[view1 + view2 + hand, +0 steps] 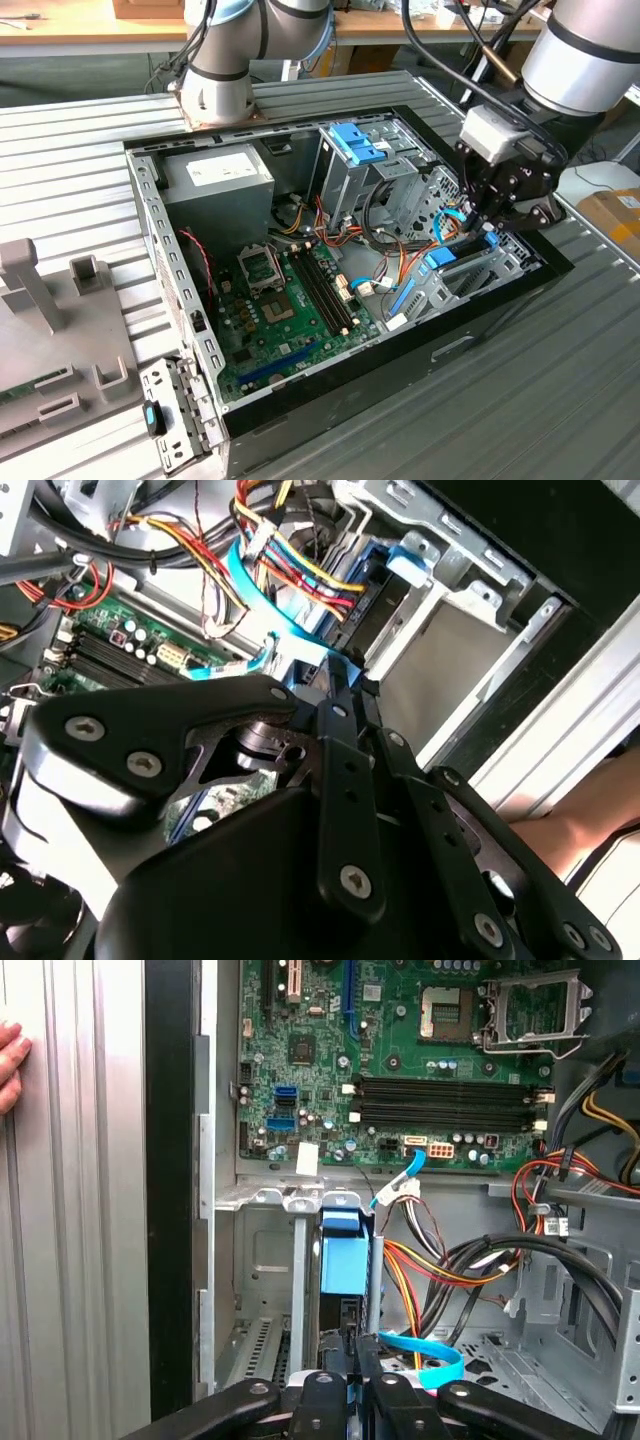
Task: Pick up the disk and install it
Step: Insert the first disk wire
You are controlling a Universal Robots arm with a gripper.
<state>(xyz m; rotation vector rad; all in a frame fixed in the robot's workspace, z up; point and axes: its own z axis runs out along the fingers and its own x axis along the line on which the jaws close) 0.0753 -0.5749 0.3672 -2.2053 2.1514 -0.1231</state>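
The disk point(345, 1260) stands on its edge in the metal drive bay point(262, 1290) at the case's corner, its blue rail and small blue end tab facing the first wrist view. In the second wrist view the disk point(385, 605) is a dark slab with a blue tab, lying in the bay just beyond the fingertips. My gripper point(357, 1345) is shut on the blue data cable by the disk's near end. In the exterior view the gripper point(493, 228) reaches down into the case on the exterior view's right, over the disk point(445, 258).
The open computer case point(400, 350) holds a green motherboard point(290, 300), a grey power supply point(220, 175), a light-blue latch plate point(355, 145) and bundled cables point(470, 1260) beside the bay. A thin blue data cable point(425, 1355) curls out from the fingers. A person's hand point(10, 1060) rests outside the case.
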